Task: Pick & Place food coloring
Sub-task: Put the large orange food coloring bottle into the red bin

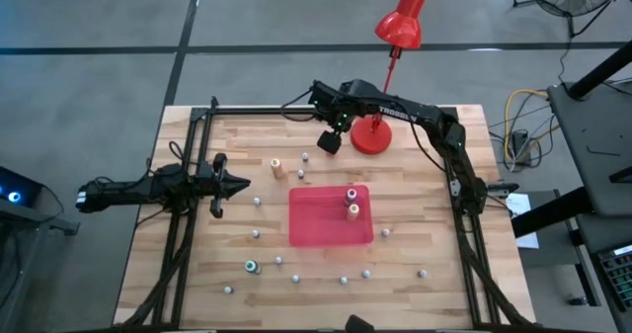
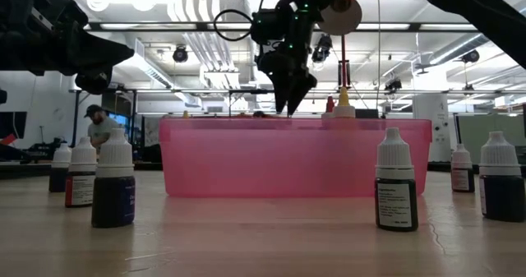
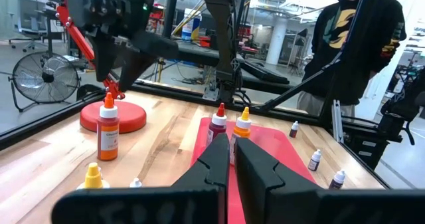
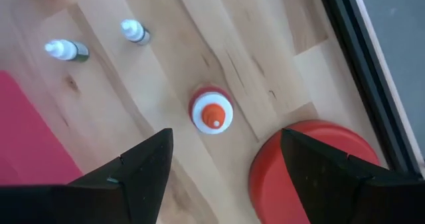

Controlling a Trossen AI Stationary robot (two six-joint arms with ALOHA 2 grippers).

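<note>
Reaching is the step in hand: your right pincer hangs with jaws wide over an orange-tipped bottle standing on the table just beside the lamp base, far of the red tray. Next, lower squarely and close without nudging the lamp. Your left pincer waits shut at the left.

food coloring — two bottles upright in tray | others scattered upright
</note>
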